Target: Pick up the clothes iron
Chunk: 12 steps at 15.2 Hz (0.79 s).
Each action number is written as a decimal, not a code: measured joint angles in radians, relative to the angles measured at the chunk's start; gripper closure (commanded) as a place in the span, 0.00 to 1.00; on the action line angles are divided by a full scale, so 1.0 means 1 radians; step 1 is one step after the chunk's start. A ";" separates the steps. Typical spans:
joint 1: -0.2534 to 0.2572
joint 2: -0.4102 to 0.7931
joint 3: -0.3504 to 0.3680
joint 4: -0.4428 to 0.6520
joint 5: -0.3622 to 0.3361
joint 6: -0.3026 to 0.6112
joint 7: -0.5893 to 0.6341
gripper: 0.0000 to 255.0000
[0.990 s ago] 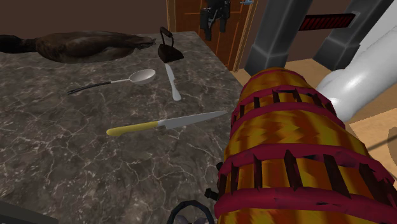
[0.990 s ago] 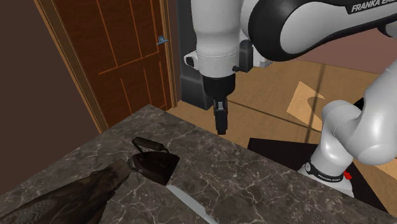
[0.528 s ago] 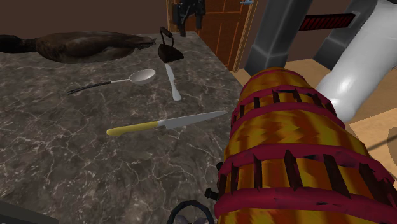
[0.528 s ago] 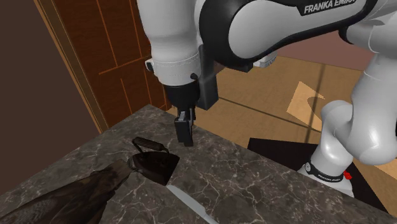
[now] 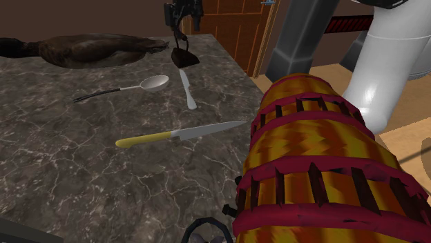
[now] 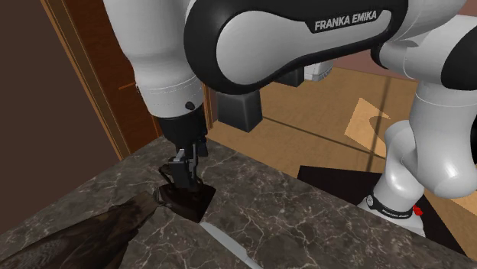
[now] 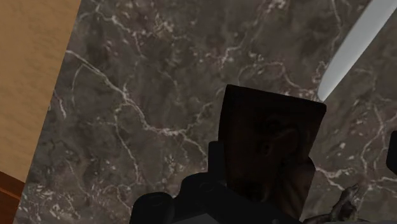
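The clothes iron is small, dark brown and has a looped handle. It stands on the dark marble table near its far corner. My black gripper hangs straight over it, open, with the fingertips down at the handle. In the second exterior view the gripper reaches the top of the iron. In the wrist view the iron lies close between the fingers, which stand apart and do not clasp it.
A white blade lies just in front of the iron, with a spoon beside it and a yellow-handled knife nearer. A dark feathered shape lies at the back left. The striped barrel stand fills the lower right. A wooden door stands behind the table corner.
The gripper has swung from beyond the table's edge by the door to above the iron and has come down to its handle. Nothing on the table has moved.
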 measured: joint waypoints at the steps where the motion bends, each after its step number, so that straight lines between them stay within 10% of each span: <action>1: -0.001 0.002 0.000 -0.008 0.000 0.010 0.000 0.00; 5: -0.003 -0.002 -0.001 -0.065 0.000 0.063 0.001 0.00; 6: -0.003 -0.003 -0.001 -0.072 0.001 0.069 0.001 1.00; 12: -0.003 -0.005 -0.001 -0.080 0.001 0.077 0.002 1.00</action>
